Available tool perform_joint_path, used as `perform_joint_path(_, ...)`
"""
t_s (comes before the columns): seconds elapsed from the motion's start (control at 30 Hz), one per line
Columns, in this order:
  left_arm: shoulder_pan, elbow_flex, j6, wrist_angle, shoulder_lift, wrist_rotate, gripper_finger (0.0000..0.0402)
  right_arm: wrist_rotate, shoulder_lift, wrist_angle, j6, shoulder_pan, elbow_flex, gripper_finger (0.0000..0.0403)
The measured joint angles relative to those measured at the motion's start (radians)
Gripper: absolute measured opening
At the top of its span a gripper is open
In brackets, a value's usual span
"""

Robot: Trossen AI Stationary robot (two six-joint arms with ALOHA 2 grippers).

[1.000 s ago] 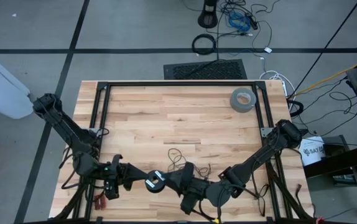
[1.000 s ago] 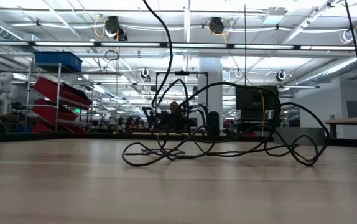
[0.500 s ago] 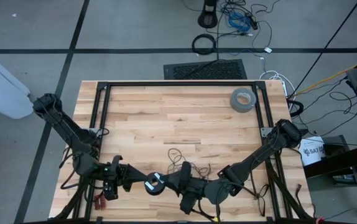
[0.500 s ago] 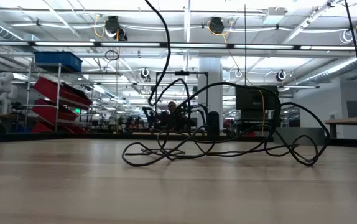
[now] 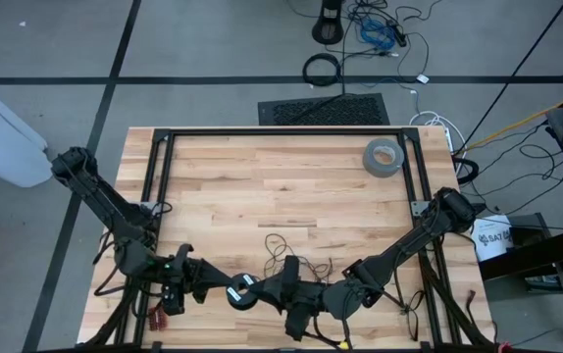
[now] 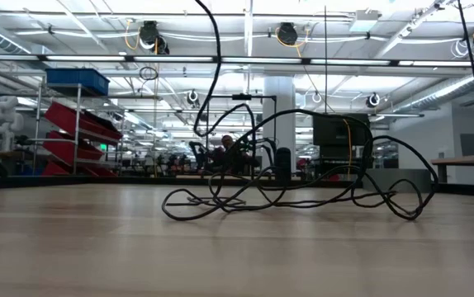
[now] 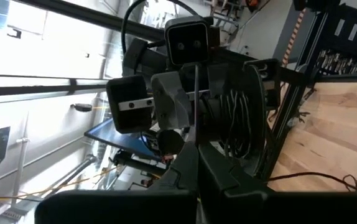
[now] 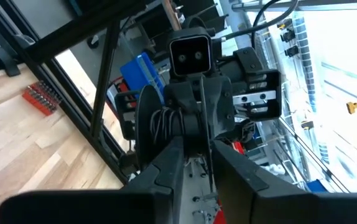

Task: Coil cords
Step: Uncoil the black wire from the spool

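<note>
At the desk's [image 5: 262, 186] near edge the two hands meet face to face. The left hand [image 5: 239, 290] is pressed together around a spool wound with turns of black cord, presented so the right hand [image 5: 280, 290] can take it. The right hand closes its narrowed fingers [image 8: 177, 163] on the spool's rim. Just beyond, the loose cord [image 6: 303, 186] lies tangled on the desk, one end rising toward the hands. Farthest back sits a grey tape roll [image 5: 383, 157].

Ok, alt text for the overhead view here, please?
Two dark arms meet at the near edge of a wooden table, the left pincer and right pincer facing each other beside a loose tangle of thin black cord. A grey tape roll lies near the far right corner.
</note>
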State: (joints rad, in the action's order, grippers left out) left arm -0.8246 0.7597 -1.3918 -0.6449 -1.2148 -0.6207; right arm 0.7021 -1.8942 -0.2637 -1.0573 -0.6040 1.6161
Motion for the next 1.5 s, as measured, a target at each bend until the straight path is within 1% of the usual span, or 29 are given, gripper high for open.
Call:
perform_joint_path(0.23,0.0,0.0,0.004,0.005,0.0,0.0,0.0,0.002,0.0,0.0,0.003,0.0,0.0,0.0007)
perform_joint_path(0.57,0.0,0.0,0.026,0.006,0.0,-0.001,0.0,0.016,0.0,0.0,0.005,-0.003,0.0,0.0001)
perform_joint_path(0.67,0.001,0.0,0.029,0.003,-0.001,-0.004,0.0006,0.054,0.0,0.004,0.001,-0.008,0.0,0.0001)
perform_joint_path(0.73,0.001,0.0,0.059,-0.009,-0.001,-0.009,0.0016,0.079,0.0,0.003,0.0,-0.012,0.0,0.0001)
perform_joint_path(0.87,0.0,0.0,0.122,-0.049,-0.002,-0.008,0.0042,0.117,0.0,-0.005,-0.027,-0.023,0.0,0.0)
perform_joint_path(1.0,0.0,0.0,0.135,-0.06,-0.002,-0.004,0.0069,0.181,0.0,-0.005,-0.051,-0.038,0.0,0.0)
perform_joint_path(1.13,0.0,0.0,0.181,-0.072,-0.001,0.0,0.0091,0.234,0.001,-0.008,-0.068,-0.053,0.01,0.0)
perform_joint_path(1.3,0.0,0.0,0.192,-0.09,-0.001,0.0,0.0099,0.349,0.004,-0.035,-0.12,-0.074,0.011,0.0)
perform_joint_path(1.5,0.002,0.0,0.32,-0.138,-0.001,-0.001,0.01,0.486,0.022,-0.137,-0.198,-0.114,0.011,0.0)
